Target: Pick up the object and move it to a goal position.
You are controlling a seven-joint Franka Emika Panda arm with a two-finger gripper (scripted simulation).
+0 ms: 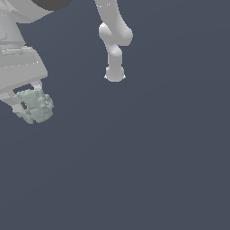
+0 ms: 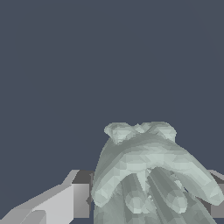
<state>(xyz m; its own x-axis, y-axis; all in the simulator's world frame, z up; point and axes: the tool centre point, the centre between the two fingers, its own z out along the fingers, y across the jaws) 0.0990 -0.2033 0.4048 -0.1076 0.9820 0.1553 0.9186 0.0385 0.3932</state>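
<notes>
The object point(image 1: 36, 106) is a small lumpy pale grey-green clump at the exterior view's left, held off the dark floor. My white gripper point(image 1: 28, 102) comes down from the upper left corner and is shut on it, one finger point(image 1: 18, 106) showing against its side. In the wrist view the object point(image 2: 148, 170) fills the space between the fingers, its knobbly ridges hiding most of the far finger, while the near finger point(image 2: 65, 203) presses against its flank.
The arm's white base column point(image 1: 115, 49) rises at the upper middle of the exterior view. A plain dark grey-blue floor point(image 1: 148, 161) spreads all around.
</notes>
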